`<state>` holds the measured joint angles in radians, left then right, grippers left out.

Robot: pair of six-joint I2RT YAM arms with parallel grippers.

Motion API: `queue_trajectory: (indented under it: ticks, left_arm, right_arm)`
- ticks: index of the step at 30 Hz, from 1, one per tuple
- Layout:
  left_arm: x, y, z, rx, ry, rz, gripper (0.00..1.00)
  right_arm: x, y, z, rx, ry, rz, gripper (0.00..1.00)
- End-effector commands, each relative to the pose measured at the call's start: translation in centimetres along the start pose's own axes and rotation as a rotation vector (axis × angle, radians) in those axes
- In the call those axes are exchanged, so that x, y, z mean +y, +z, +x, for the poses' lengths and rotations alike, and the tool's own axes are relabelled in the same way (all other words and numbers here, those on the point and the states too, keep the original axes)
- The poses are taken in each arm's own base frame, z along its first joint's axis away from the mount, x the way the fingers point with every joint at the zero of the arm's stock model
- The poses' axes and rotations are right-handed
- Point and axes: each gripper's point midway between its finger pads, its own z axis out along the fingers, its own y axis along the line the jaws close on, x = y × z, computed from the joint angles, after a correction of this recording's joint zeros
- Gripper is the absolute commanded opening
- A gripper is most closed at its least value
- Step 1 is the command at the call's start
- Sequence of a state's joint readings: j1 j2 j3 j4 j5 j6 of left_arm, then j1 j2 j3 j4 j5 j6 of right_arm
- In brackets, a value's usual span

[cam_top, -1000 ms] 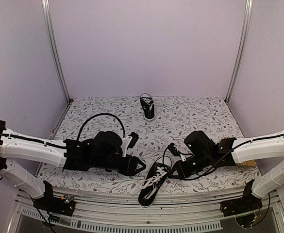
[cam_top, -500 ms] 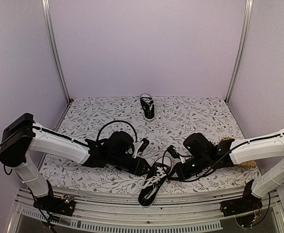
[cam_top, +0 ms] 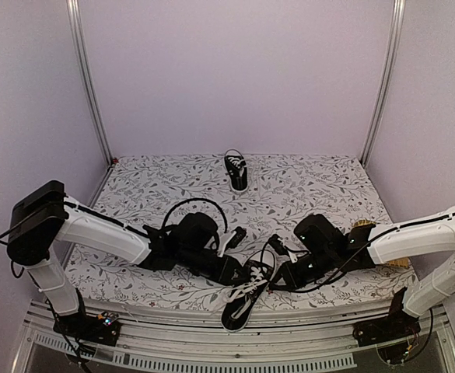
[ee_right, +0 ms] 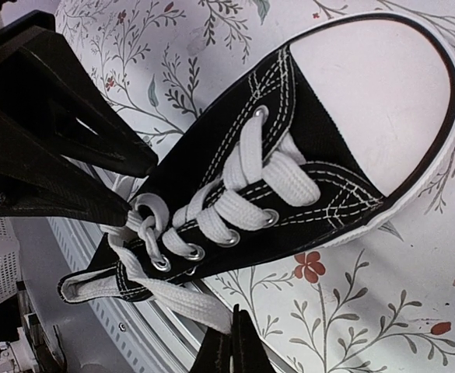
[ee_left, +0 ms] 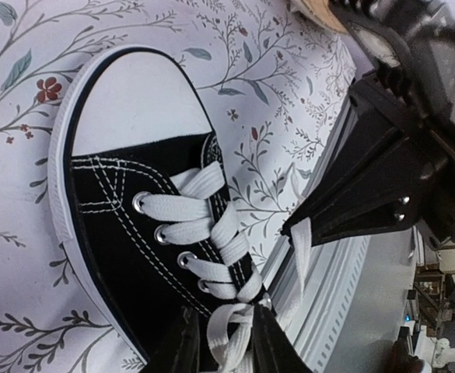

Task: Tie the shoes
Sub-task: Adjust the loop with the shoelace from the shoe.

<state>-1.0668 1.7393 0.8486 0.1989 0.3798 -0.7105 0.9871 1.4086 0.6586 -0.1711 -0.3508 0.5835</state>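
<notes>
at the near edge of the bench (cam_top: 134, 183), on a floral cloth (cam_top: 328, 186): one black sneaker (cam_top: 241, 297) of the shoes, white toe cap pointing away from the arm bases, heel end poking out over the front rail (cam_top: 173, 330). laces threaded through the eyelets but loose at the top, untied. far back by the wall, well apart: the second sneaker (cam_top: 236, 172), upright, alone.

crowding the near sneaker from both sides: left end effector (cam_top: 241, 272) at one flank, right end effector (cam_top: 278, 273) at the other, each blocking much of the other's wrist view. in the left wrist view, fingers either side of a white lace strand (ee_left: 229, 342) by the top eyelets, narrowed around it; cannot tell whether pinched or merely straddled. right end effector closed, apparently pinching a lace end (ee_right: 173, 299) running from the heel side.

around: black cable loop (cam_top: 200, 206) arching over the left arm, a tan object (cam_top: 363, 226) half hidden behind the right arm, metal posts (cam_top: 87, 78) at the back corners.
</notes>
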Motion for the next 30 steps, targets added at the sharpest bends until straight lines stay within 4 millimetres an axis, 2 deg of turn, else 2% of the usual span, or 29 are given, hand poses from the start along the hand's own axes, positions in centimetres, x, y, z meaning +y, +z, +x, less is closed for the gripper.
queue_trajectory:
  ticks: [1,17,26,30]
  left_arm:
    - [-0.5,0.5,0.4,0.013,-0.003,0.035,0.23]
    - [-0.8,0.9,1.8,0.045,-0.022,0.047,0.12]
    - [0.0,1.0,1.9,0.040,-0.031,-0.002,0.14]
    - [0.6,1.2,2.0,0.045,-0.030,-0.039,0.18]
  right_arm:
    - [-0.2,0.2,0.0,-0.006,0.004,-0.006,0.02]
    - [-0.3,-0.1,0.0,-0.014,0.006,-0.004,0.02]
    - [-0.1,-0.3,-0.1,-0.020,0.002,-0.009,0.02]
    - [0.1,-0.4,-0.2,-0.024,-0.002,-0.015,0.02]
